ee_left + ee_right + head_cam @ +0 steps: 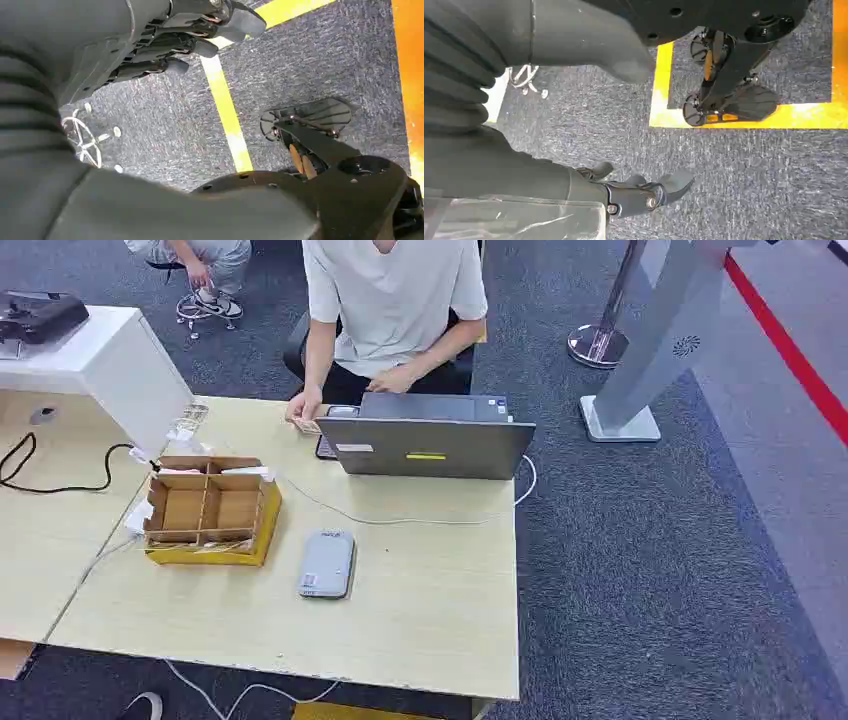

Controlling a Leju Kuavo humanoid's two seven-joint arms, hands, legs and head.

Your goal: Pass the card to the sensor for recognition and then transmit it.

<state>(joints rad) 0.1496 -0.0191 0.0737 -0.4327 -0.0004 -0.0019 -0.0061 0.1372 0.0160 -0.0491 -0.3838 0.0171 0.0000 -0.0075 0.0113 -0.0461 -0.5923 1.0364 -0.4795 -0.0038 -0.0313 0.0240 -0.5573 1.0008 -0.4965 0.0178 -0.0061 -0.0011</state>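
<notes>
Room: dark grey carpet (640,540) with a red floor line at the right edge, a chrome stanchion base (597,344) and a grey-white slanted post (655,350) on a flat foot.
Table: pale wooden table (420,610) seen from above in the head view, with a second pale desk butted against it on the left.
Sensor: flat grey card reader (327,563) lying near the table's middle, just right of the box; a thin white cable (400,520) runs across the tabletop behind it.
Box: yellow-edged cardboard box (208,508) with cardboard dividers, on the left part of the table.
Laptop: grey laptop (430,440) open at the far edge, its lid back facing the camera.
Person: seated behind the laptop in a white T-shirt; the person's hand (305,410) rests at the table's far edge on a small card-like thing (310,426), too small to tell for certain.
Left hand: left hand (200,35) hangs above the carpet beside a yellow floor line, dark fingers loosely spread, holding nothing.
Right hand: right hand (644,190) also hangs over the carpet, fingers apart and bare.
</notes>
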